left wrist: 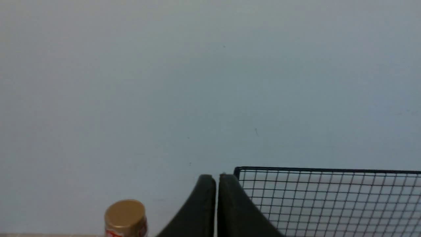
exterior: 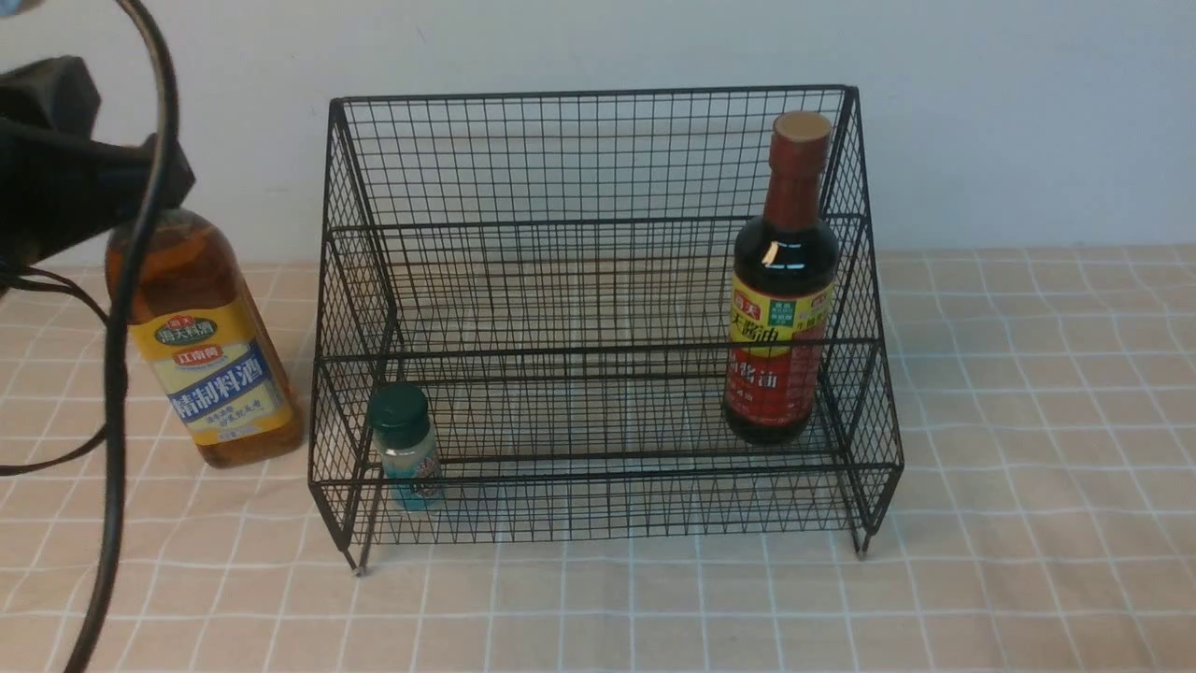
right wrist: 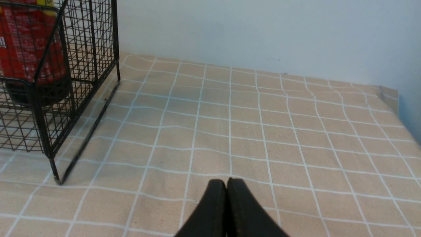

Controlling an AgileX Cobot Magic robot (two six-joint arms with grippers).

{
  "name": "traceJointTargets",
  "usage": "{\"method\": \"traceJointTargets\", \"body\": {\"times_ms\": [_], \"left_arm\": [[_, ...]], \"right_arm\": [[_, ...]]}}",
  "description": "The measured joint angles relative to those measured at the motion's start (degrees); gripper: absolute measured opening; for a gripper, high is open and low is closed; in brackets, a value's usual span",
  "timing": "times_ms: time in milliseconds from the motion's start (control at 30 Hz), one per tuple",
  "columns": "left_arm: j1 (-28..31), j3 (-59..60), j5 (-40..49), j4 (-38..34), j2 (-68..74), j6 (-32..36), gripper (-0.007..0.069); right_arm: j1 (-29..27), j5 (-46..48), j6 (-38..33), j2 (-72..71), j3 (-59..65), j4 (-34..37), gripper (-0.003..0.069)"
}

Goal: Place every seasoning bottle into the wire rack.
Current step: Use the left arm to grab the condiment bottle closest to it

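Observation:
The black wire rack point(exterior: 598, 280) stands mid-table. The dark sauce bottle point(exterior: 783, 308) with a red-yellow label stands upright inside it at the right, behind the middle rail. The tiny shaker point(exterior: 405, 449) with a dark green cap stands inside the front left corner. The amber bottle point(exterior: 210, 355) stands on the cloth outside, left of the rack. Its top is hidden by my left arm point(exterior: 56, 159). In the left wrist view my left gripper point(left wrist: 217, 178) is shut and empty, high up, with the bottle's gold cap point(left wrist: 125, 217) beside it and apart. My right gripper point(right wrist: 226, 181) is shut and empty over the cloth, right of the rack point(right wrist: 65, 98).
A beige checked tablecloth point(exterior: 1028, 421) covers the table, with a pale wall behind. A black cable point(exterior: 117, 374) hangs in front of the amber bottle. The table's far right edge point(right wrist: 388, 98) shows in the right wrist view.

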Motion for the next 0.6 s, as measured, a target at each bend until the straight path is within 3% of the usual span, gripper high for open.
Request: {"method": "traceJointTargets", "body": {"times_ms": [433, 533, 600], "left_arm": [[0.0, 0.0, -2.3, 0.9, 0.0, 6.5, -0.0007], [0.0, 0.0, -3.7, -1.3, -0.6, 13.2, -0.0007], [0.0, -0.7, -3.0, -9.8, -1.6, 22.8, -0.0007]], "right_arm": [[0.0, 0.0, 0.0, 0.0, 0.0, 0.0, -0.0015], [0.0, 0.0, 0.0, 0.0, 0.0, 0.1, -0.0015], [0.0, 0.0, 0.0, 0.0, 0.0, 0.1, -0.0015]]}}
